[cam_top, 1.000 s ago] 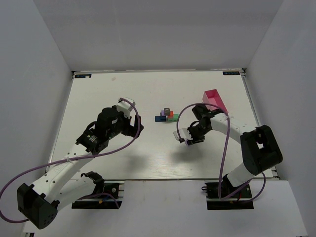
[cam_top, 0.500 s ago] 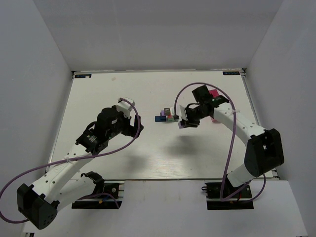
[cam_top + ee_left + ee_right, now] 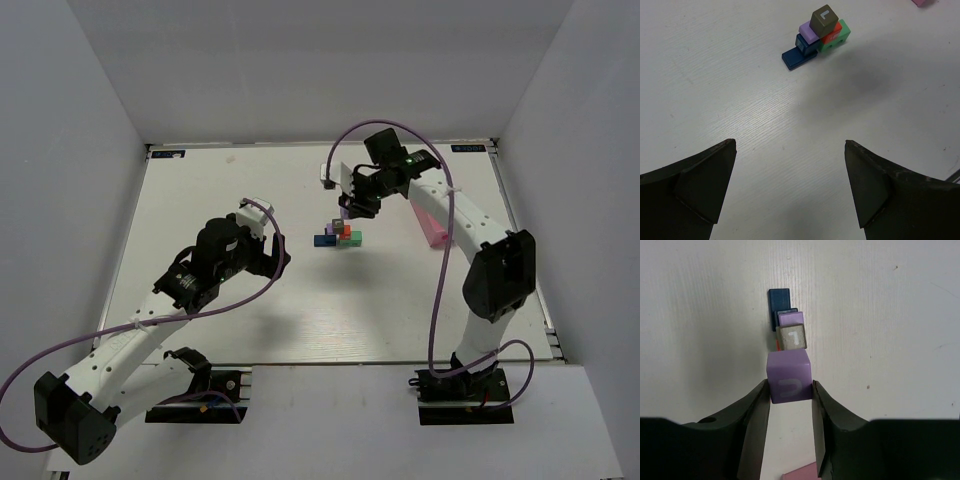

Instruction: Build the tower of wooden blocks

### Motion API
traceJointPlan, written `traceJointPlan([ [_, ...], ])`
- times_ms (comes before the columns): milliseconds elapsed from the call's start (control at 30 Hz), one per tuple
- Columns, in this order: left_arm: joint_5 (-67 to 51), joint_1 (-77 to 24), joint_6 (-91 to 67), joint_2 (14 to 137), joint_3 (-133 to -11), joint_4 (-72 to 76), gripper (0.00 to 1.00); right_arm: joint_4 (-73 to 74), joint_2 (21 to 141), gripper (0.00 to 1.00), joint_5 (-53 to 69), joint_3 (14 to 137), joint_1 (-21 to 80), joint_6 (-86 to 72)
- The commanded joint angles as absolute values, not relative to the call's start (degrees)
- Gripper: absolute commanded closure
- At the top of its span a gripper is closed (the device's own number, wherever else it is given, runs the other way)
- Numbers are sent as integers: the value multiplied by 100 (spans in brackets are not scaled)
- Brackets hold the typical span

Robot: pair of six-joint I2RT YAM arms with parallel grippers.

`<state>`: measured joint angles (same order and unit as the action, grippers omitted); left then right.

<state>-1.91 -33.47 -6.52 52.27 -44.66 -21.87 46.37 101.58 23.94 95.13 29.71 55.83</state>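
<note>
Two arms are sharing one worktop; the contents are listed below.

- wood block tower: it is standing near the middle of the worktop. A dark blue slab is lying flat at one end, a lilac block is sitting a step up, and a dark block with a pale mark is capping the pile. Red and green pieces are tucked in beside it.
- purple cube: it is hanging in the air just beside the tower's far side, not yet resting on anything.
- right fingers: they are pinching the purple cube narrowly by two opposite faces. In the right wrist view the tower is lying straight ahead of them. Its long axis, from slab to dark block, is running directly away in line with the cube.
- left fingers: they are spread wide, carrying nothing and pointing at the tower from well apart on the near left.
- pink tray: it is lying to the right, partly behind the right arm.

The right arm is clearly the nearer. The coming move looks like a short carry along that axis, then a lowering onto the dark block.
</note>
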Motion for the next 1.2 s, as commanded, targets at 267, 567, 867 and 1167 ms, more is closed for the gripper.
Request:
traceJointPlan([
  [267, -246, -3322, -580, 5089, -4465, -2136, 0, 5843, 11232, 88, 2022, 11362, 3138, 5625],
  [567, -246, -3322, -580, 5089, -4465, -2136, 0, 6065, 11619, 88, 1828, 11601, 3243, 5748],
  [867, -246, -3322, -580, 5089, -4465, -2136, 0, 6170, 11979, 88, 1705, 11803, 3349, 5950],
  [1167, -299, -3322, -580, 5089, -4465, -2136, 0, 6188, 12146, 87, 1740, 11962, 3366, 5959],
])
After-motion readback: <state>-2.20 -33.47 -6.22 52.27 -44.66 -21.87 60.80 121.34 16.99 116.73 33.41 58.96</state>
